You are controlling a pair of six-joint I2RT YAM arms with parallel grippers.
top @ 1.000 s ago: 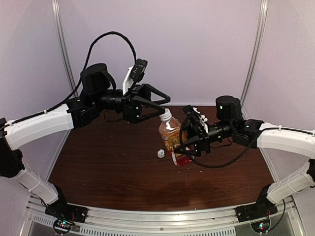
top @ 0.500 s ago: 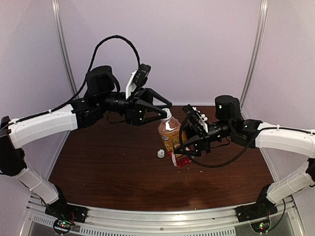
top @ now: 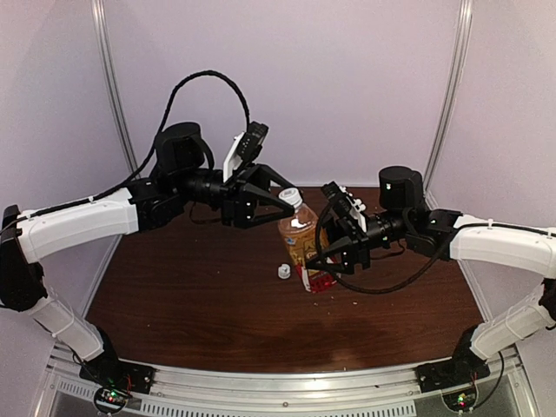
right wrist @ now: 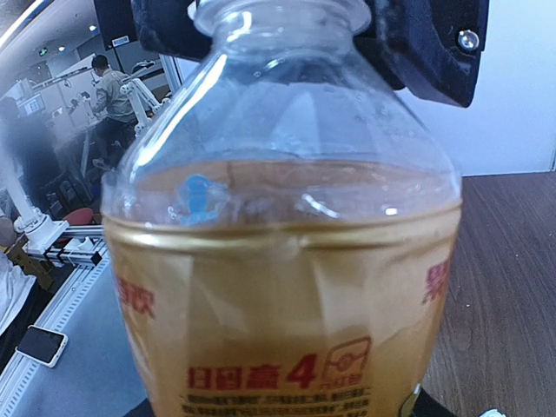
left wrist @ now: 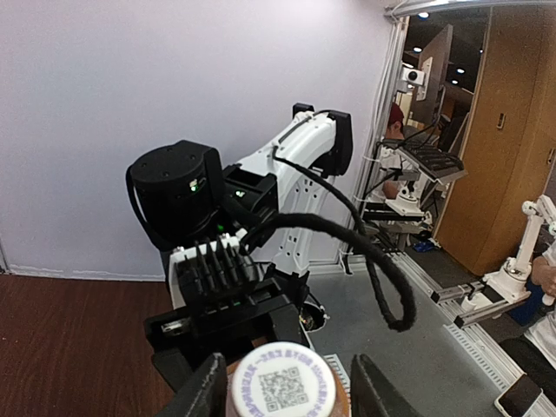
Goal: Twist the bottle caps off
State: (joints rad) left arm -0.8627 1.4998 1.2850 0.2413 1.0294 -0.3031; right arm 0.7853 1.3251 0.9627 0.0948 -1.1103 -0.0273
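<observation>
Could slip if twisted early: left gripper narrow, round white plastic cap between its fingers, grip unclear; right gripper clamping amber-liquid plastic bottle.

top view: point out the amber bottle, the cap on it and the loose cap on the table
amber bottle (top: 297, 248), top view, on its amber body
bottle's cap (top: 291, 196), top view, on the white cap's top
loose cap (top: 283, 272), top view, middle of the cap

Pale lilac walls enclose a dark wood table; aluminium posts stand at the corners.
</observation>
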